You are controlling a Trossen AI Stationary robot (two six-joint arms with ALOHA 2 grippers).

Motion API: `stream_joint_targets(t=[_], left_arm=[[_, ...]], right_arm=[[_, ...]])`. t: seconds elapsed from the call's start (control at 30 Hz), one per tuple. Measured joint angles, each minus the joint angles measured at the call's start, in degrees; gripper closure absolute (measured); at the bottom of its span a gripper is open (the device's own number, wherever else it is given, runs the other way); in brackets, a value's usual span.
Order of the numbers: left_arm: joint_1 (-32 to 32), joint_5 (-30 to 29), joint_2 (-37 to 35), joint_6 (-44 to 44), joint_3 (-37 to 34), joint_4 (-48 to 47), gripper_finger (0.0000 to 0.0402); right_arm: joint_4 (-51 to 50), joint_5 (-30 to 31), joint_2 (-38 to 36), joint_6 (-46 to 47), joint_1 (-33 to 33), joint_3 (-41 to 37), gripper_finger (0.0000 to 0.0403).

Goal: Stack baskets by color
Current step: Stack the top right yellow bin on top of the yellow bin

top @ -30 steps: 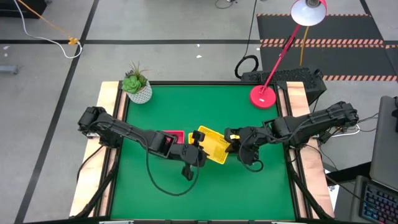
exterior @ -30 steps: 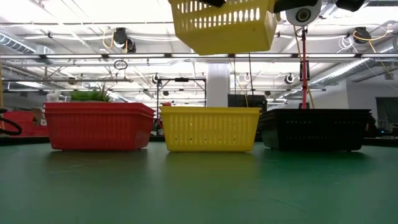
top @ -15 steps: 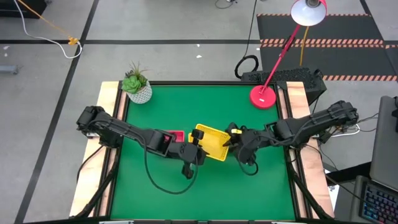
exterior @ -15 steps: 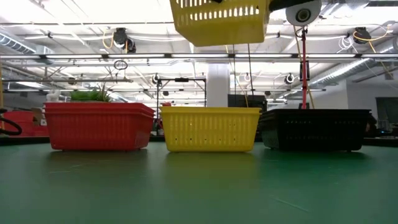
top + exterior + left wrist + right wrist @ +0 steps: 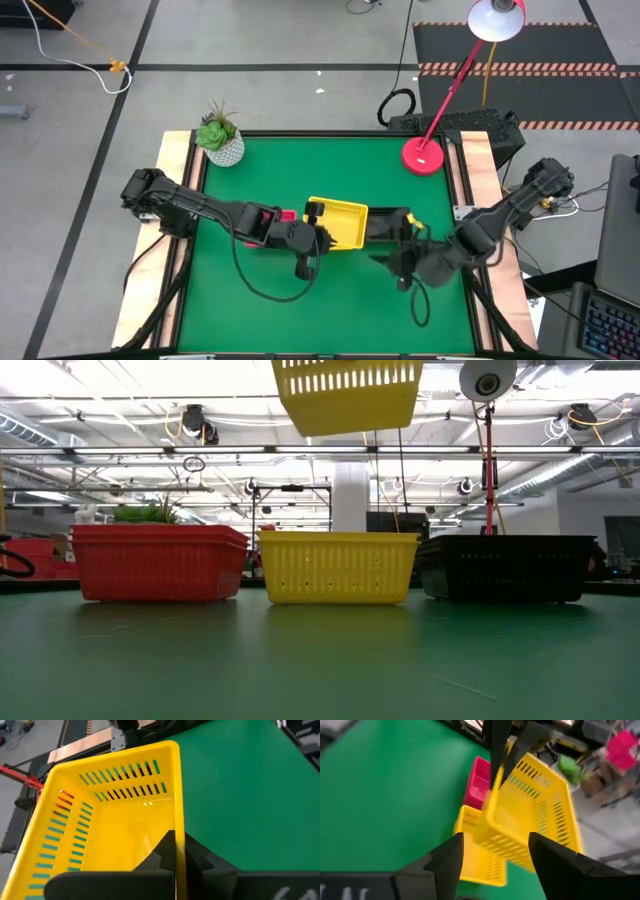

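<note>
My left gripper (image 5: 318, 233) is shut on a yellow basket (image 5: 342, 222), which hangs high over the table (image 5: 348, 395). On the green table below stand a red basket stack (image 5: 155, 563), a yellow basket (image 5: 338, 568) and a black stack (image 5: 510, 568), side by side on their bases. My right gripper (image 5: 392, 258) stands open to the near right of the held basket, with nothing between its fingers (image 5: 451, 862). In the right wrist view the held basket (image 5: 530, 815) hangs over the yellow one (image 5: 480, 857) and the red one (image 5: 477, 782). My left gripper pinches one side wall (image 5: 177, 827) of the yellow basket, one finger inside it and one outside. The fingers come from the table's left, slanting down, and lie along that wall at its near end. The basket is lifted clear, slightly tilted, its open side up.
A white plant pot (image 5: 222, 145) stands at the far left corner and a round red lamp base (image 5: 424, 155) at the far right. Wooden rails (image 5: 180, 230) run along the table's sides. Bare green surface (image 5: 330, 310) lies on the near side.
My right gripper has opened, let go of the yellow basket and swung away toward the table's near right corner, rolling as it went. The basket has stayed in my left gripper, has turned about a little and hangs slightly higher.
</note>
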Motion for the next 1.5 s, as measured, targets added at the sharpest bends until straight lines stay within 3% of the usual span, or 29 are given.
stream_joint_targets(t=[0.27, 0.57, 1.07, 1.27, 1.4, 1.5], left_arm=[[-0.1, -1.43, 0.0, -6.84, 0.0, 0.21, 0.0396], [-1.59, -3.32, 1.88, -10.77, 0.0, 2.36, 0.0396], [-2.54, -9.02, 11.93, -12.95, -0.04, 2.9, 0.0391], [-2.47, -11.21, 12.83, -12.86, -0.8, 2.76, 0.039], [-1.72, -13.97, 11.22, -11.38, -5.44, 2.94, 0.0388], [-0.2, -11.75, 8.81, -10.51, -9.1, 9.05, 0.0396]], right_arm=[[-1.51, 1.21, -0.1, 21.97, 10.88, -1.21, 0.0182], [-1.88, 10.23, -0.1, 25.67, 15.73, -3.53, 0.0183], [-3.78, 10.41, -0.12, 25.44, 16.4, -9.17, 0.0184], [-4.0, 10.41, -0.12, 25.46, 16.4, -9.51, 0.0184], [-4.03, 10.41, -0.12, 25.46, 16.38, -9.51, 0.0184], [-4.03, 10.41, -0.14, 25.46, 16.38, -9.51, 0.0184]])
